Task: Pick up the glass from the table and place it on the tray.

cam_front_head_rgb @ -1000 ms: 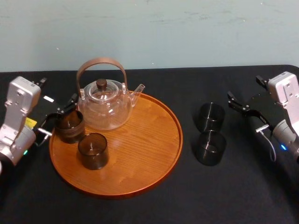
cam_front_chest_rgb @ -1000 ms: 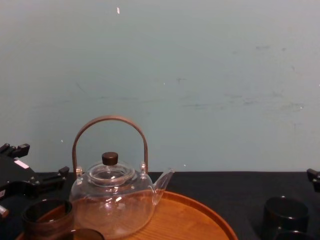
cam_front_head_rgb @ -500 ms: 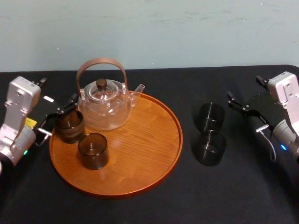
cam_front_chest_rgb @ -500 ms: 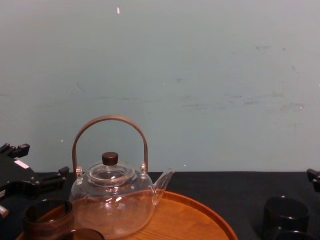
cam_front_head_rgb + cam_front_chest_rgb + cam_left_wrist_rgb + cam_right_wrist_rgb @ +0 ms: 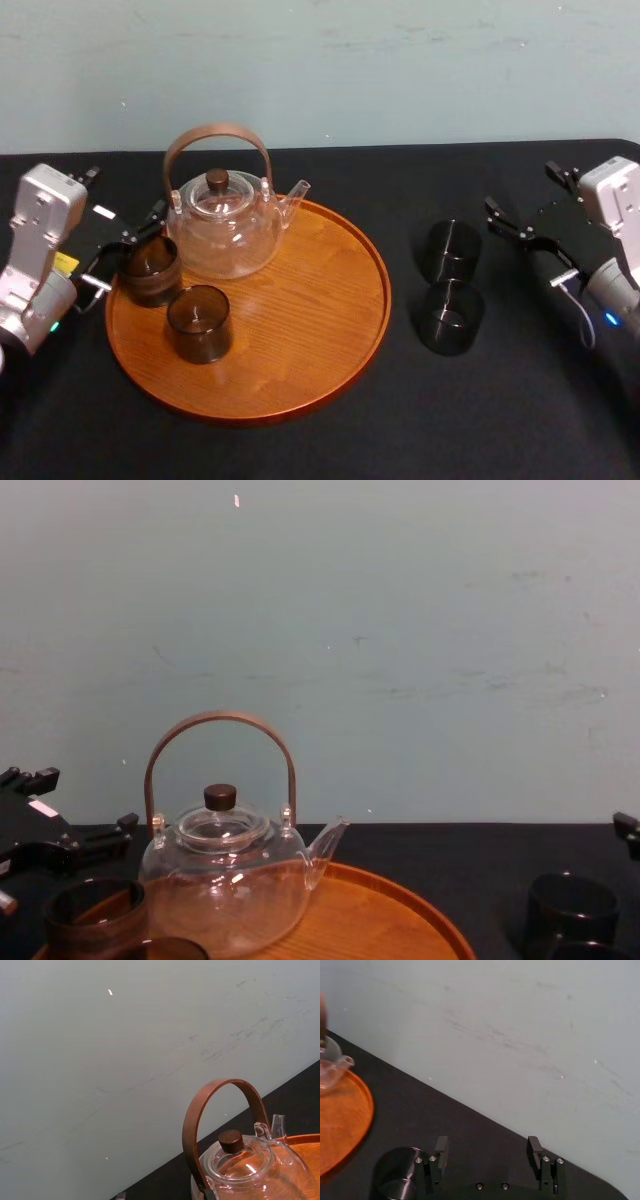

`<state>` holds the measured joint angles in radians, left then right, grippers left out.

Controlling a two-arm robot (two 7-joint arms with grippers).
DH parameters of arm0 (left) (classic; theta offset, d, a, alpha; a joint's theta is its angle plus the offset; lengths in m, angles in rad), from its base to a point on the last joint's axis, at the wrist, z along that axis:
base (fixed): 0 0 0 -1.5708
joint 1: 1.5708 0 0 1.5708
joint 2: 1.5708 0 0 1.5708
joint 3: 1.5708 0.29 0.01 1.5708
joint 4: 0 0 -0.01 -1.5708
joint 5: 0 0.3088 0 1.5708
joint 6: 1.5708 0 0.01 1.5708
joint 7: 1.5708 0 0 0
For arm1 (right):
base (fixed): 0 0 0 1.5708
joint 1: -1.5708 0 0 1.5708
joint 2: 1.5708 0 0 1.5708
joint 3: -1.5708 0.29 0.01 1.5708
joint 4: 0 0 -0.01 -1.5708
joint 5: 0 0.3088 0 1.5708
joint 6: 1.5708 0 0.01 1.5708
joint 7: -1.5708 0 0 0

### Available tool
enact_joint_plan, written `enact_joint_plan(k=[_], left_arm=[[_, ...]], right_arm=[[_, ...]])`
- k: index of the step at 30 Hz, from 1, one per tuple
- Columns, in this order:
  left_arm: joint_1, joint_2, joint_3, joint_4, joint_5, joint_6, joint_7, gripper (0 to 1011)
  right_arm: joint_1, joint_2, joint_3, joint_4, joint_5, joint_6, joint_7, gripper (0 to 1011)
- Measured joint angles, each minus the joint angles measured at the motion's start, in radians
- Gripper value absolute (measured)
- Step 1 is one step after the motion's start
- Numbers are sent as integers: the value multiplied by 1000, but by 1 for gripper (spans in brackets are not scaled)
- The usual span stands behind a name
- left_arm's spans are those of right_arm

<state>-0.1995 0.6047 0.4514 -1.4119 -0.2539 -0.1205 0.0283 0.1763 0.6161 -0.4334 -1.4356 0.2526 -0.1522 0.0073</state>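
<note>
The round orange-brown tray (image 5: 300, 340) lies left of centre and carries a clear glass teapot (image 5: 222, 222) and two dark glasses (image 5: 150, 270) (image 5: 199, 323). Two more dark glasses (image 5: 452, 250) (image 5: 451, 316) stand on the black table to the right of the tray. My left gripper (image 5: 122, 250) is open at the tray's left rim, its fingers spread beside the rear tray glass (image 5: 95, 910) without gripping it. Just right of the far table glass (image 5: 395, 1180), my right gripper (image 5: 520, 188) hangs open with nothing between its fingers (image 5: 441, 1147).
The black table (image 5: 480, 420) runs to a pale green wall (image 5: 400, 60) at the back. The teapot's tall wooden handle (image 5: 220, 1090) rises over the tray's rear. Bare cloth lies in front of the tray and between the tray and the table glasses.
The right gripper has shifted very slightly to the right. The left gripper, the glasses and the teapot have not moved.
</note>
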Motion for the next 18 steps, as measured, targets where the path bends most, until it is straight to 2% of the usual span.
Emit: enact_joint_plan(k=[11,18], left_arm=[[0,0,0,0,0,0,0,1001],[0,0,0,0,0,0,0,1001]], right_arm=[[-128,67,61,-153,31,-23,43,1002],[-240,118,88,-257,26,0,51,1002]])
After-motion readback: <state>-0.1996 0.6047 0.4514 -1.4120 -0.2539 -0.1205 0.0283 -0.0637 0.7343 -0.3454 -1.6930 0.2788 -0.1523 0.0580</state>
